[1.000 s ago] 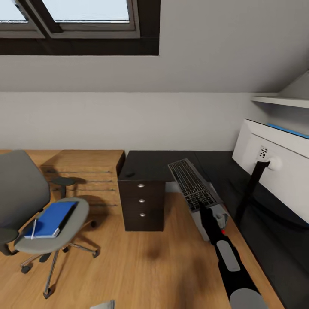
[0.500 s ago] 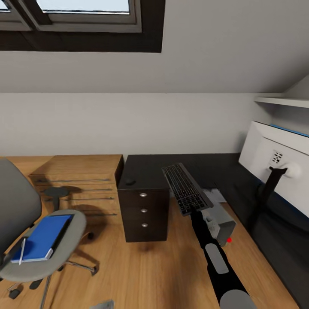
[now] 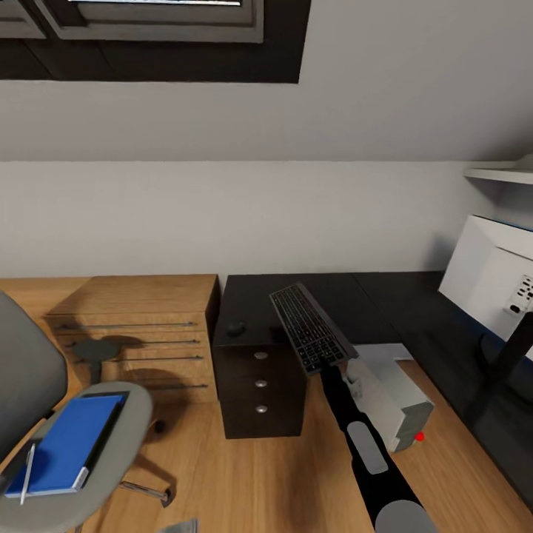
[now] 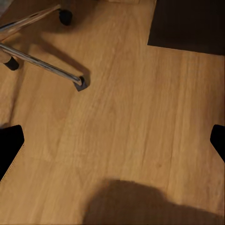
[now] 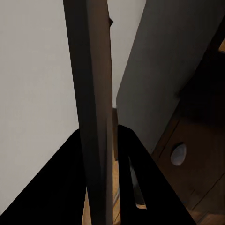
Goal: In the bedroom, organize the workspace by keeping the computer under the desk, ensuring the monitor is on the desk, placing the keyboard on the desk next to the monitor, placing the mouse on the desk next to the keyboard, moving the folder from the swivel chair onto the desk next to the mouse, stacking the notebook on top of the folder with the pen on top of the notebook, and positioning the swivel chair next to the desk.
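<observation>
A: Where's the keyboard (image 3: 309, 329) rn?

B: Center of the head frame, clamped by its near end in the right gripper (image 3: 334, 364). Right wrist cam shows the slab edge-on between the 2 fingers (image 5: 129, 164), so the jaws are closed on it. It's tilted up, prob. to clear the desk (image 3: 348, 296) edge w/ the far end above the black top.

A: Left gripper (image 4: 112, 140)?

B: 2 dark fingertips at the left & right edges of its cam, spread wide, nothing between, just wood floor (image 4: 126, 117) & a chair castor.

A: Rest of the stuff?

B: Mouse (image 3: 235, 327) sits on the desk above the drawer unit (image 3: 260, 385), left of the keyboard. Monitor (image 3: 492, 277) at the right edge. Computer (image 3: 392, 392) is lower right, on the floor by the desk. Lower left: folder (image 3: 70, 443) lies on the swivel chair (image 3: 81, 444) seat w/ the pen (image 3: 27, 474) on it, not moved yet.
</observation>
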### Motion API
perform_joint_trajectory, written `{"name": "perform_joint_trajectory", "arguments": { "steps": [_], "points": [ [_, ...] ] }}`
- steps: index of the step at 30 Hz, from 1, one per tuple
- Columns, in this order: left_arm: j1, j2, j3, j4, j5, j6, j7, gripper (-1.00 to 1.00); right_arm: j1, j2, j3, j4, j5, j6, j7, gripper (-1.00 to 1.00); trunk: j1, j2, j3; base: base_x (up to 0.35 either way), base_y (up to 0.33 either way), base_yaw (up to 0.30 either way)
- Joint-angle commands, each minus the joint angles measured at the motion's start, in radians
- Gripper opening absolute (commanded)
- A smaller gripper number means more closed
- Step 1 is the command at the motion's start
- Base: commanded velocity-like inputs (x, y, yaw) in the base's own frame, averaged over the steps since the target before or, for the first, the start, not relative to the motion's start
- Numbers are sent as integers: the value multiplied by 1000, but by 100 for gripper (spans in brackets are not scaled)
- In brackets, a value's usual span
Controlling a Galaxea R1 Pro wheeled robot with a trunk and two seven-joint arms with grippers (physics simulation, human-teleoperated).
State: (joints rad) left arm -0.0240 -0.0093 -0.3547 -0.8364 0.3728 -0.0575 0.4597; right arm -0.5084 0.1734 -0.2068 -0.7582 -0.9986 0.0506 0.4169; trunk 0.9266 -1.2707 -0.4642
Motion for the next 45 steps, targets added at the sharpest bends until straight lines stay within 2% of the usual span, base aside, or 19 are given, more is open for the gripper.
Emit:
{"name": "perform_joint_trajectory", "arguments": {
  "steps": [1, 10, 13, 16, 17, 18, 19, 21, 22, 23, 25, 27, 28, 31, 34, 36, 40, 42, 45],
  "points": [
    [-1, 1, -6, 0, 10, -6, 6, 100, -1, 1, -3, 0, -12, 6, 8, -100, 1, -1, -1, 303, 182, 0],
    [-1, 1, -7, -4, 11, -5, -3, 100, -1, 1, 1, 14, -12, 5, 0, -100, 1, -1, -1, 305, 171, 0],
    [-1, 1, -5, -52, 13, 10, -4, 100, -1, 1, 2, 18, -15, 4, -3, -100, 1, -1, -1, 316, 123, 0],
    [-1, 2, -1, -153, 16, 103, -3, 100, -1, 1, 7, 19, -53, 3, -8, -100, 1, -1, -1, 319, 96, 0],
    [-1, 1, 1, -197, 22, 163, -2, 100, -1, 1, 9, 19, -86, 0, -23, -100, 1, -1, -1, 311, 85, 0],
    [-2, 1, 2, -235, 40, 224, -2, 100, -1, 1, 11, 19, -126, -10, -52, -100, 1, -1, -1, 254, 67, 0],
    [-1, 1, 2, -253, 53, 252, -1, 100, -1, 1, 11, 19, -146, -19, -71, -100, 1, -1, -1, 210, 54, 0],
    [-1, -1, 4, -321, 130, 324, 1, 100, -1, 1, 13, 21, -204, -73, -133, -100, 1, -1, -1, 110, 28, 0],
    [-2, -1, 5, -375, 195, 350, 3, 100, -1, 1, 14, 32, -225, -119, -156, -100, 1, -1, -1, 44, 11, 0],
    [-1, 0, 7, -422, 254, 364, 4, 100, -1, 1, 18, 49, -236, -153, -167, -100, 1, -1, -1, 23, 6, 0],
    [-1, 2, 20, -469, 334, 372, 5, 100, -1, 1, 36, 63, -242, -176, -174, -100, 1, -1, -1, 12, 3, 0],
    [-1, 1, 52, -493, 408, 375, 5, 100, -1, 1, 65, 70, -245, -187, -177, -100, 1, -1, -1, 5, 1, 0],
    [-1, 1, 64, -499, 433, 376, 5, 100, -1, 1, 79, 72, -246, -190, -177, -100, 1, -1, -1, 2, 1, 0],
    [-1, 1, 78, -502, 463, 375, 4, 100, -1, 1, 101, 75, -248, -191, -174, -100, 1, -1, -1, 1, 0, 0],
    [-1, 1, 58, -481, 462, 373, 4, 100, -1, 1, 109, 78, -251, -190, -162, -100, 1, -1, -1, 0, 2, 0],
    [-1, 1, 34, -466, 444, 372, 4, 100, -1, 1, 111, 79, -253, -191, -158, -100, 1, -1, -1, 0, 113, 0],
    [-1, 0, 1, -458, 389, 371, 5, 100, -1, 1, 111, 80, -253, -192, -156, -100, 1, -1, 0, -1, 229, 0],
    [-1, -1, -13, -457, 347, 371, 7, 100, -1, 1, 111, 81, -253, -192, -156, -100, 1, -1, 1, -58, 279, 0],
    [-1, 0, -21, -458, 319, 370, 7, 100, -1, 1, 110, 81, -254, -192, -156, -100, 1, -1, 2, -133, 281, 0]
  ]
}}
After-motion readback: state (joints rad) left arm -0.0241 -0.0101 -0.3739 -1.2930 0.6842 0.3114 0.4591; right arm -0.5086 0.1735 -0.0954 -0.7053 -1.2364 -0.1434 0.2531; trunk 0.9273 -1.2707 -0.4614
